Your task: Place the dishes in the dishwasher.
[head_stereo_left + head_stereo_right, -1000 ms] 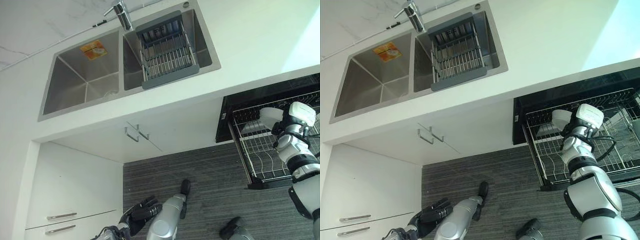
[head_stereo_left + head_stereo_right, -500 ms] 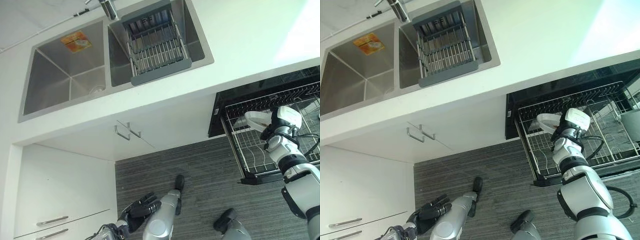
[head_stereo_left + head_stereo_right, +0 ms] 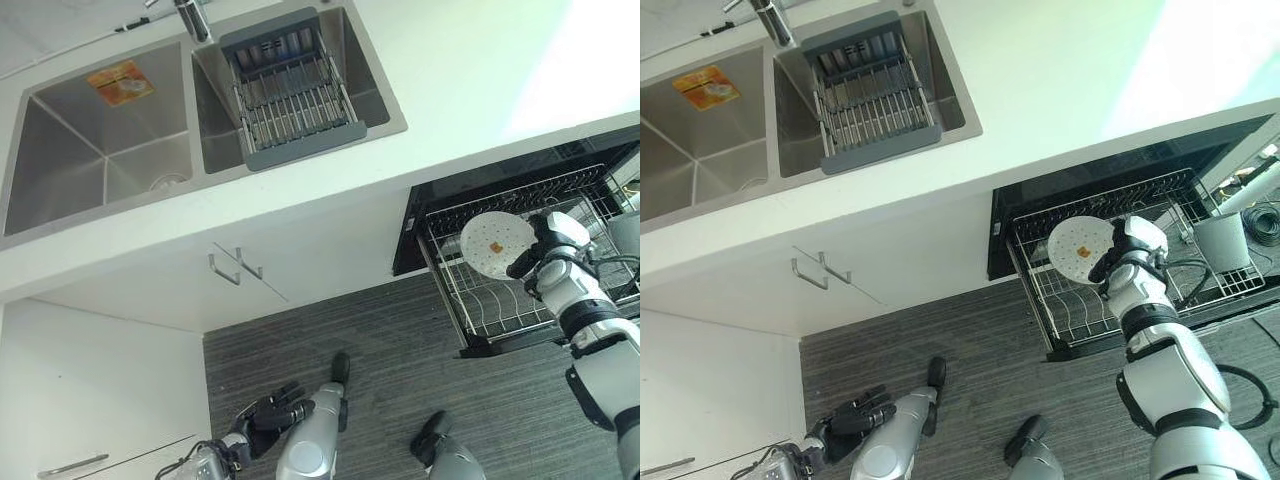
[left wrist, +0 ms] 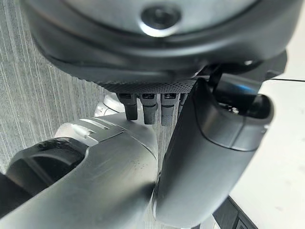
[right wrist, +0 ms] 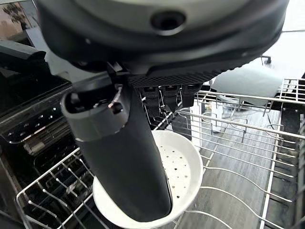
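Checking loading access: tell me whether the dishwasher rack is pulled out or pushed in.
Pulled out: the wire rack extends over the floor, right hand open beside a white plate in it.

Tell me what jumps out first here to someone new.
The round white perforated plate beside the open right hand, in the pulled-out wire dishwasher rack below the white counter. Then the grey drying basket in the steel double sink, and the left hand low over the floor.

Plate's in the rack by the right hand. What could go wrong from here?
1. The right hand has let go of the white plate, so it may tip or slip.
2. The plate rests in the wire rack; off-line, it could sit on the prongs rather than slot between them.
3. A grey tub already in the rack limits room on that side.
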Motion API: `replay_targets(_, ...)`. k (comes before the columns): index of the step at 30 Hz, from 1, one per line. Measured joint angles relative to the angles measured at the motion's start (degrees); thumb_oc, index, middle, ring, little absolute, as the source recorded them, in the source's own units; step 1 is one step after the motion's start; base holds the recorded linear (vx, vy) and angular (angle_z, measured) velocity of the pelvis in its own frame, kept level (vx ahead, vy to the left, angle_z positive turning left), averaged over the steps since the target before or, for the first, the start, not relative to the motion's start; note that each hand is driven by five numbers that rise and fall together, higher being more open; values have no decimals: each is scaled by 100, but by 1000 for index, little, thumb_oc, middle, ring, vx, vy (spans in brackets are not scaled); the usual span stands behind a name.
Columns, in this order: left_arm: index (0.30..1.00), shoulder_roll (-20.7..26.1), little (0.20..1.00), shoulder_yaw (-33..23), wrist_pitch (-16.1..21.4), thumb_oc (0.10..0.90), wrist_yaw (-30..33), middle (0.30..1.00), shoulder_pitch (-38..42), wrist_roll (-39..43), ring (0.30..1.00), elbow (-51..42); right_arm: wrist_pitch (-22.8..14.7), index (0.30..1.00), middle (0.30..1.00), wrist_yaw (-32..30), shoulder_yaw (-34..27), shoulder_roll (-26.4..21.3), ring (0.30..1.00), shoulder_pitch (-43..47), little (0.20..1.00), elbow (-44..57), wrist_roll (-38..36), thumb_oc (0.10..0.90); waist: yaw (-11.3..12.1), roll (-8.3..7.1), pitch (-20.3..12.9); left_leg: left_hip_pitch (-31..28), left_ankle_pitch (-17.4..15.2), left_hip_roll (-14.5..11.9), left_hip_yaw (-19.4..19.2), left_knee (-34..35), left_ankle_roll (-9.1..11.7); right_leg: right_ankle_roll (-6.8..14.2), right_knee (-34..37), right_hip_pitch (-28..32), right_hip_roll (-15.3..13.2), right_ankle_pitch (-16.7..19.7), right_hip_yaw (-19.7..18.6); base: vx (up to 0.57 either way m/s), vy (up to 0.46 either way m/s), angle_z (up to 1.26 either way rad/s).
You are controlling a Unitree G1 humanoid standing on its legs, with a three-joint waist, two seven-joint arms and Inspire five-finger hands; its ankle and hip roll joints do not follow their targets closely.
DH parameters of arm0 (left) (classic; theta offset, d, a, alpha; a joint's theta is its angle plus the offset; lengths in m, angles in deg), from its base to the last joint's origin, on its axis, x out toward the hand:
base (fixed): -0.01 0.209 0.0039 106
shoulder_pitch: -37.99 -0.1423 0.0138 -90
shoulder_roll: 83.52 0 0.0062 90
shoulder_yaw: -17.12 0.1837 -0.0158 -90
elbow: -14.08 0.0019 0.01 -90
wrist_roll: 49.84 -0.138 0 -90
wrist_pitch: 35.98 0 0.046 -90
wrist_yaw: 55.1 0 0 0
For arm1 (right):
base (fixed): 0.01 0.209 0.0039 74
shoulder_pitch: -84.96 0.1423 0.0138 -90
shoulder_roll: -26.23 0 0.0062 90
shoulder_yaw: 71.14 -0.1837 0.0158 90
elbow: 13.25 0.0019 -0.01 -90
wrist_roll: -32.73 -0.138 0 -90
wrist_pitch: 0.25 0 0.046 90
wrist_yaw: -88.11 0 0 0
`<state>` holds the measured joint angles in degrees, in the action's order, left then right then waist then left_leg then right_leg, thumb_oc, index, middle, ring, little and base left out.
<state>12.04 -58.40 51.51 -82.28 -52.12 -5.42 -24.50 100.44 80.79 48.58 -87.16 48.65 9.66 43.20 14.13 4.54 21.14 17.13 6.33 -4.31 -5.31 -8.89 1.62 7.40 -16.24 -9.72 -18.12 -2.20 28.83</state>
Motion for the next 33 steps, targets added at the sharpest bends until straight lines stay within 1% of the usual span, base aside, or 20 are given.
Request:
replay_targets(2, 900, 71, 900, -10, -17, 800, 32, 900, -3, -11, 900, -14, -71, 900, 900, 346, 12, -100, 900, 39, 900, 166, -90, 800, -9, -92, -4, -32, -10, -30, -51, -13, 2, -3, 68, 26, 40, 39, -44, -8, -14, -16)
replay_targets(4, 900, 181, 900, -33, -86, 800, 43, 900, 28, -29, 900, -24, -217, 900, 900, 636, 25, -232, 900, 67, 900, 420, -169, 800, -35, -227, -5, -32, -16, -66, -73, -23, 9, -48, 143, 37, 91, 108, -75, -22, -12, -10)
replay_targets(5, 900, 224, 900, -33, -134, 800, 45, 900, 63, -36, 900, -23, -289, 900, 900, 714, 25, -305, 900, 96, 900, 464, -174, 800, -65, -260, -5, -32, -18, -72, -73, -31, 8, -59, 170, 51, 103, 136, -78, -21, -10, -3)
replay_targets(6, 900, 232, 900, -78, -136, 800, 47, 900, 60, -35, 900, -44, -281, 900, 900, 821, 34, -401, 900, 100, 900, 633, -239, 800, -107, -275, 3, -31, -21, -76, -78, -39, 6, -57, 204, 72, 121, 169, -96, -5, -6, -6)
replay_targets(9, 900, 236, 900, -178, -215, 800, 84, 900, 76, -45, 900, -47, -321, 900, 900, 913, 46, -631, 900, 99, 900, 1185, -510, 800, -158, -356, 28, -46, -71, -106, -163, -108, -13, -57, 291, 96, 154, 250, -157, 9, -11, -14)
replay_targets(11, 900, 265, 900, -369, -253, 800, 131, 900, 33, -88, 900, -65, -288, 900, 900, 967, -32, -769, 900, 38, 900, 1640, -953, 800, -226, -449, 60, -55, -162, -159, -203, -210, -6, -70, 408, 173, 223, 314, -181, 38, -19, -12)
replay_targets(12, 900, 291, 900, -421, -256, 800, 191, 900, 12, -92, 900, -68, -280, 900, 900, 977, -199, -789, 900, -3, 900, 1863, -1120, 800, -308, -518, 97, -102, -196, -167, -205, -230, 13, -58, 448, 241, 235, 322, -181, 48, -19, -9)
replay_targets(13, 900, 298, 900, -478, -259, 800, 199, 900, -16, -95, 900, -88, -287, 900, 900, 977, -421, -848, 900, -149, 900, 2104, -1219, 800, -323, -579, 100, -136, -247, -176, -227, -253, 35, -15, 486, 270, 243, 293, -206, 56, -25, -8)
replay_targets(16, 900, 320, 900, -681, -250, 800, 215, 900, -158, -209, 900, -175, -266, 900, 900, 976, -989, -1179, 900, -699, 900, 2686, -1409, 800, -365, -724, 103, -151, -411, -223, -299, -458, 32, -6, 531, 329, 267, 298, -290, 86, -36, -19)
replay_targets(17, 900, 331, 900, -929, -253, 800, 260, 900, -422, -261, 900, -240, -174, 900, 900, 979, -2072, -1340, 900, -1879, 900, 3757, -1738, 800, -519, -905, 110, -230, -563, -288, -397, -644, 9, 16, 552, 389, 317, 308, -417, 131, -20, -48)
replay_targets(18, 900, 350, 900, -1072, -248, 800, 278, 900, -555, -262, 900, -204, -134, 900, 900, 891, -2445, -1348, 900, -2403, 900, 4001, -1867, 800, -716, -953, 93, -305, -735, -366, -485, -818, 26, -18, 622, 513, 379, 347, -505, 96, 0, -52)
replay_targets(19, 900, 328, 900, -1165, -240, 800, 277, 900, -558, -308, 900, -192, -53, 900, 900, 780, -2828, -1345, 900, -2829, 900, 4181, -1972, 800, -786, -953, 90, -338, -829, -396, -548, -886, 50, 2, 620, 529, 388, 330, -581, 72, 5, -47)
replay_targets(20, 900, 289, 900, -1258, -234, 800, 279, 900, -577, -309, 900, -188, 5, 900, 900, 678, -3078, -1345, 900, -3111, 900, 4270, -2001, 800, -844, -951, 90, -334, -871, -429, -591, -922, 43, 3, 612, 509, 399, 331, -658, 35, 6, -37)
replay_targets(22, 900, 277, 900, -1258, -234, 800, 316, 900, -592, -427, 900, -158, 283, 900, 900, 410, -3489, -1317, 900, -3658, 900, 4325, -2019, 800, -1059, -928, 77, -343, -912, -473, -718, -1010, 33, -2, 619, 452, 423, 367, -798, 38, 10, -32)
replay_targets(24, 900, 231, 900, -1358, -231, 800, 333, 900, -644, -455, 900, -151, 349, 900, 900, 201, -4054, -1091, 900, -4474, 900, 4628, -1996, 800, -1145, -885, 55, -346, -951, -494, -758, -1041, 40, -2, 614, 425, 431, 366, -849, 18, 5, -19)
replay_targets(26, 900, 175, 900, -1418, -210, 800, 395, 900, -749, -455, 900, -146, 501, 900, 900, 115, -4094, -963, 900, -4745, 900, 4602, -1995, 800, -1289, -863, 44, -366, -998, -533, -850, -1083, 43, -3, 616, 393, 447, 373, -946, 12, -1, -26)
replay_targets(27, 900, 168, 900, -1407, -210, 800, 428, 900, -758, -461, 900, -109, 668, 900, 900, 100, -4091, -874, 900, -4831, 900, 4539, -1997, 800, -1402, -824, 25, -405, -1017, -551, -905, -1082, 54, -4, 622, 390, 459, 385, -1019, 23, -4, -30)
replay_targets(29, 900, 115, 900, -1395, -209, 800, 432, 900, -747, -461, 900, -30, 833, 900, 900, 63, -4080, -784, 900, -4913, 900, 4515, -1997, 800, -1479, -713, -34, -439, -1047, -591, -1001, -1078, 71, -7, 620, 358, 477, 384, -1107, 36, -5, -25)
replay_targets(30, 900, 66, 900, -1393, -215, 800, 445, 900, -742, -465, 900, -5, 839, 900, 900, 55, -4060, -757, 900, -4911, 900, 4447, -1993, 800, -1541, -640, -74, -428, -1092, -596, -1013, -1077, 102, -5, 611, 333, 477, 383, -1119, 47, -8, -13)
replay_targets(33, 900, -6, 900, -1331, -235, 800, 451, 900, -754, -474, 900, -4, 966, 900, 900, 120, -3886, -664, 900, -4918, 900, 4111, -1982, 800, -1525, -483, -177, -439, -1086, -613, -1020, -1078, 112, -1, 584, 322, 485, 368, -1135, 56, -11, -2)
